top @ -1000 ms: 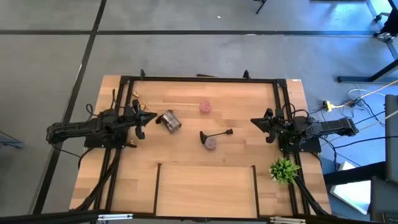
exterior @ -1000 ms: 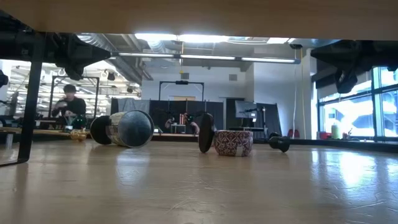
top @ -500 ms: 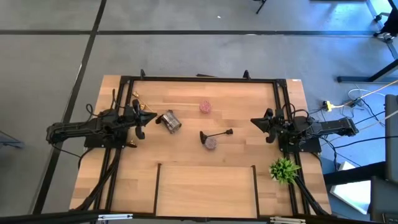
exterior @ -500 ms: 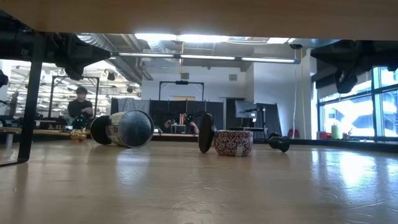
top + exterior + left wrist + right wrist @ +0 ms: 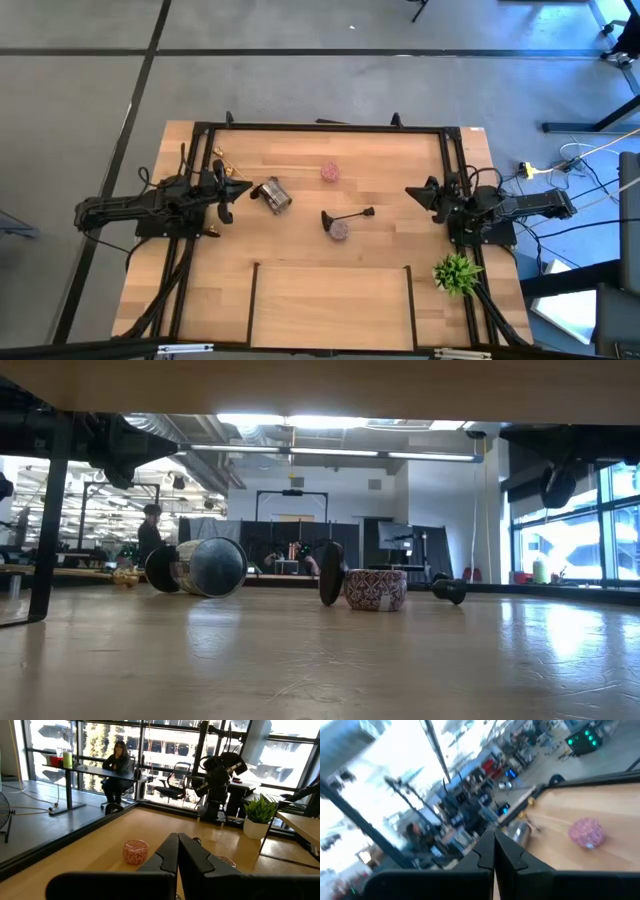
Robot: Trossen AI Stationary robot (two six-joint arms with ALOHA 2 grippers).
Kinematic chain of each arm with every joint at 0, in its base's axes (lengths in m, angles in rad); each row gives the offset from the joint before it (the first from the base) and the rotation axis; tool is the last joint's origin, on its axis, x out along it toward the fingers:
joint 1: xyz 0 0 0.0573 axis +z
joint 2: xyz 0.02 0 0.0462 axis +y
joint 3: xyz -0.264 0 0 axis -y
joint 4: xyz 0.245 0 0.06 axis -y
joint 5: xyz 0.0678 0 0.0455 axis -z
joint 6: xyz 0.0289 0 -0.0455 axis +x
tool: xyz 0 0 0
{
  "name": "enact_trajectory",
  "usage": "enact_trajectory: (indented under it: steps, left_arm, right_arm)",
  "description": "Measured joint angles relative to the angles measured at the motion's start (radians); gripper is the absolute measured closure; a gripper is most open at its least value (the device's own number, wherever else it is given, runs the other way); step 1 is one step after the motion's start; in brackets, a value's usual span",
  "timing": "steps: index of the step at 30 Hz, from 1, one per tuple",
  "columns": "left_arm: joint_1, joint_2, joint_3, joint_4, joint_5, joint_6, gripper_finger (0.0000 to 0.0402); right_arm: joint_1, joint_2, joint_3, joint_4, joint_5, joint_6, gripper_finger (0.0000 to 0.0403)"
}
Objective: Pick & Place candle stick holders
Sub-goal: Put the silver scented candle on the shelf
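At the table's (image 5: 300,300) left edge, left gripper (image 5: 243,189), fingers pressed together on nothing, tip pointing toward the middle. Just behind it, near the far-left corner, small gold holders (image 5: 218,163), lying loose on the wood. Just beside the left gripper's tip, shiny silver holder (image 5: 272,195), tipped on its side, round end facing the low camera. Further right and toward the far edge, pink glittery holder (image 5: 331,172), standing alone, well apart from both arms. Nearer the middle, black stemmed holder (image 5: 349,216), lying flat, its wider end touching or nearly touching a second pink holder (image 5: 340,230), upright just in front of it. At the right edge, right gripper (image 5: 414,192), fingers likewise closed with nothing between them, raised clear of the wood. Near the front-right corner, green spiky plant (image 5: 456,273). Beyond the table in the low view, a person (image 5: 150,533) standing in the room.
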Motion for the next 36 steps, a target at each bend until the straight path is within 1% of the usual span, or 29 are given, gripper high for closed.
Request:
enact_trajectory:
  steps: [4, 12, 16, 21, 24, 26, 28, 30, 33, 36]
  left_arm:
    - [0.0, 0.0, 0.0, 0.0, 0.0, 0.0, 0.04]
    - [0.0, 0.0, 0.0, 0.0, 0.0, 0.0, 0.04]
    - [0.0, 0.0, 0.0, 0.0, 0.0, 0.0, 0.04]
    - [0.0, 0.0, 0.0, 0.0, -0.001, 0.0, 0.04]
    - [0.0, 0.0, 0.0, 0.054, -0.037, -0.022, 0.04]
    - [0.0, 0.0, 0.0, 0.14, -0.051, -0.112, 0.04]
    - [0.0, 0.0, 0.0, 0.253, -0.071, -0.257, 0.04]
    - [0.0, 0.0, 0.0, 0.351, -0.112, -0.347, 0.04]
    - [0.0, 0.0, 0.0, 0.45, -0.173, -0.527, 0.04]
    - [0.0, 0.0, 0.0, 0.47, -0.205, -0.729, 0.04]
  right_arm:
    - [0.0, 0.0, 0.0, 0.067, 0.06, 0.039, 0.0402]
    - [-0.001, 0.0, 0.0, 0.162, 0.104, 0.06, 0.0402]
    - [-0.001, 0.0, 0.0, 0.236, 0.106, 0.061, 0.0402]
    - [-0.001, 0.0, 0.0, 0.33, 0.106, 0.127, 0.0402]
    - [-0.001, 0.0, 0.0, 0.367, 0.105, 0.147, 0.0402]
    - [-0.001, 0.001, 0.0, 0.396, 0.104, 0.182, 0.0402]
    - [-0.001, 0.008, 0.0, 0.424, 0.09, 0.202, 0.0402]
    - [-0.001, 0.021, 0.0, 0.469, 0.069, 0.215, 0.0402]
    - [-0.001, 0.055, 0.0, 0.56, 0.024, 0.209, 0.0402]
    - [-0.001, 0.116, 0.002, 0.659, -0.003, 0.198, 0.0396]
